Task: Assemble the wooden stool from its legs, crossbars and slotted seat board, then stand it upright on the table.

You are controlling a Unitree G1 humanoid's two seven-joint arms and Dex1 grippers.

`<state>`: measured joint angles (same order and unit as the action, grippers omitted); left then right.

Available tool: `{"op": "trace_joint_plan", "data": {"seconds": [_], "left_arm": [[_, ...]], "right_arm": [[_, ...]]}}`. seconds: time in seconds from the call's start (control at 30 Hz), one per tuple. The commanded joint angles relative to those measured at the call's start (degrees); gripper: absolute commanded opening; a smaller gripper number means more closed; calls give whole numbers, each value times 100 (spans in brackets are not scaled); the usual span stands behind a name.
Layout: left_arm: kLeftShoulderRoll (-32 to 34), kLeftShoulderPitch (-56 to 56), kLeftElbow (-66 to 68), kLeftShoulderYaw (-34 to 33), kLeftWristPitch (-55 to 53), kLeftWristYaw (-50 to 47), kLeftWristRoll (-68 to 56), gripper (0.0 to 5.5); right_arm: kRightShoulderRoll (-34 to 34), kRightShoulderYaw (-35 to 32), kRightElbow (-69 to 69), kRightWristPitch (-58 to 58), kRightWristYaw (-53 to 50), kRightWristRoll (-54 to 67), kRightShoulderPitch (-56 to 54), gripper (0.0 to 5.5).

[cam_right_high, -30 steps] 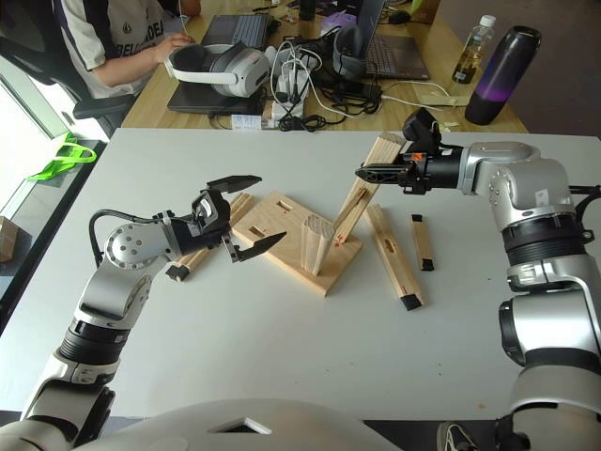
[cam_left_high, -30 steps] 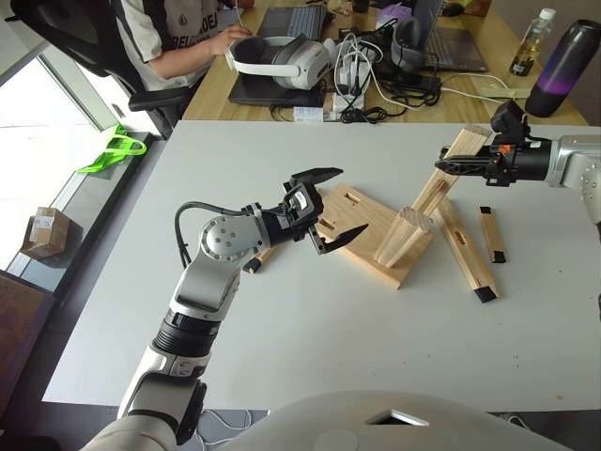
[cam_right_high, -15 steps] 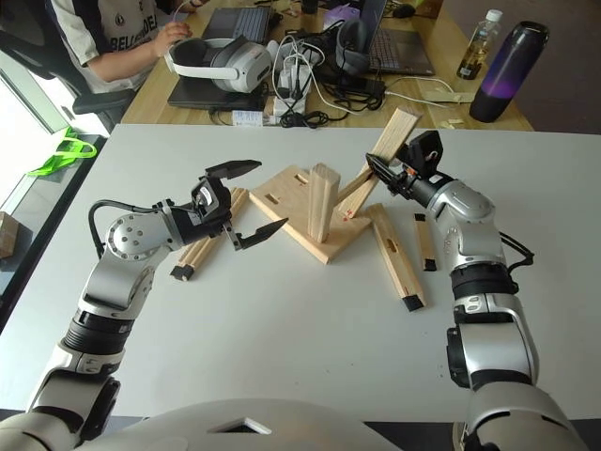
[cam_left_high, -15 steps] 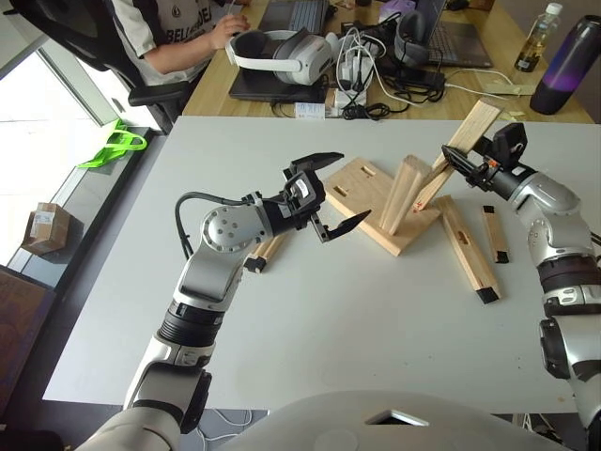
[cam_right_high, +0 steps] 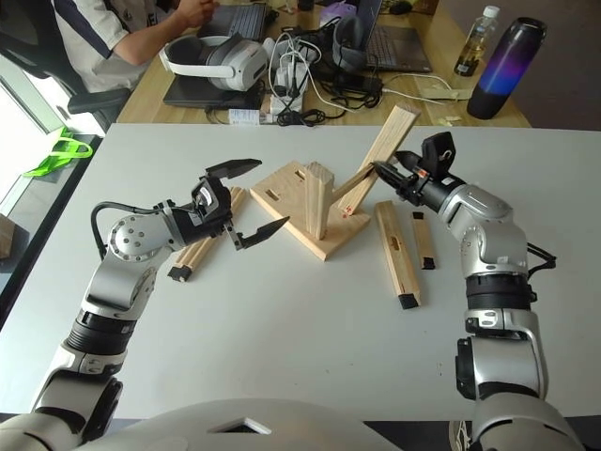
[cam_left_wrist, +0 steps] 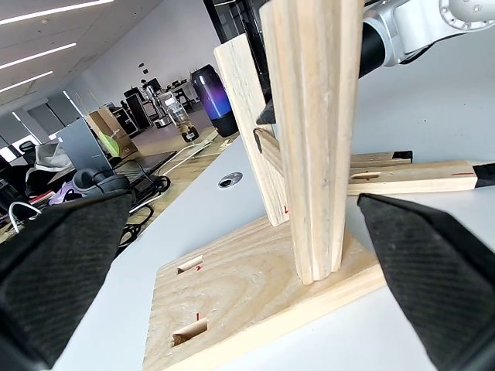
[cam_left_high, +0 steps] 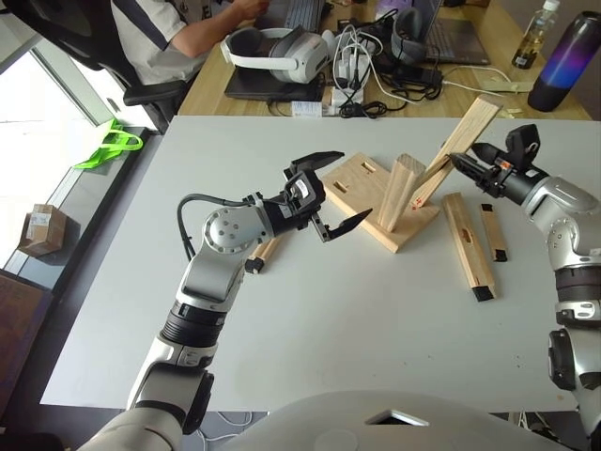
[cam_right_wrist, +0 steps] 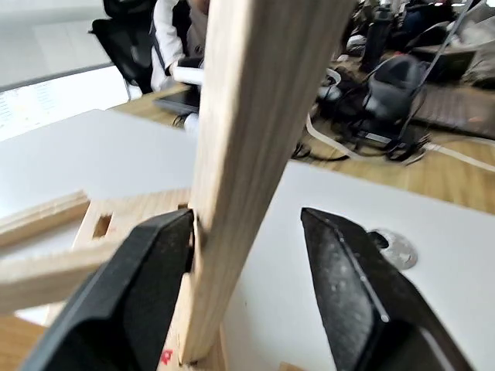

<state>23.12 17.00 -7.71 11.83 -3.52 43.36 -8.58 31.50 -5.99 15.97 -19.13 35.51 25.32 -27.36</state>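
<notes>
Where the board lay: slotted seat board (cam_left_high: 349, 191) was flat near the middle of the white surface (cam_left_high: 329, 319), two open slots facing up on its left half.
Upright leg: the upright leg (cam_left_high: 402, 191) stood on the board's right half, close to vertical, foot on the board.
Tilted leg: the tilted leg (cam_left_high: 462, 143) leaned from the board's right edge up and away to the right. Its lower end was just beside the upright leg; whether it sat in a slot could not be told.
Right tool: the right tool (cam_right_high: 383, 175) was spread around the tilted leg, low on it. In the right wrist view one finger (cam_right_wrist: 155, 294) lay against the wood and the other stood apart from it.
Left tool: the left tool (cam_left_high: 351, 186) was spread wide just left of the board, open side toward the upright leg. It did not touch the board.
Loose leg: the loose leg (cam_left_high: 466, 246) lay flat on the surface just right of the board, black foot cap toward the near edge.
Crossbar: the short crossbar (cam_left_high: 491, 232) lay flat to the right of the loose leg, apart from it.
Other pieces: wooden sticks (cam_right_high: 199, 246) lay under the left forearm, left of the board — count unclear.
Behind: a wooden surface carried a white headset (cam_left_high: 277, 47) and a dark bottle (cam_left_high: 563, 56).
</notes>
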Motion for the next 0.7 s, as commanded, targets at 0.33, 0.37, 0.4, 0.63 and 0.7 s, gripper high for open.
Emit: {"op": "trace_joint_plan", "data": {"seconds": [0.33, 0.37, 0.4, 0.63, 0.7], "left_arm": [[-98, 56, 51, -45, 40, -104, 21, 540], [-112, 60, 34, -36, 26, -117, 20, 540], [-129, 74, 22, -15, 11, -118, 16, 540], [-106, 99, 39, -84, -64, -143, -15, 540], [-131, 111, 59, -97, -56, -176, -23, 540]], "right_arm": [[106, 1155, 11, -1542, 1215, -107, -596, 193], [146, 1530, 685, -1877, 1538, -315, -467, 181], [168, 1773, 1241, -2364, 1799, -382, -412, 162], [-16, 1338, 1532, -1501, 2442, -184, -516, 63], [-218, 889, 1247, -959, 2259, 31, -519, 25]]}}
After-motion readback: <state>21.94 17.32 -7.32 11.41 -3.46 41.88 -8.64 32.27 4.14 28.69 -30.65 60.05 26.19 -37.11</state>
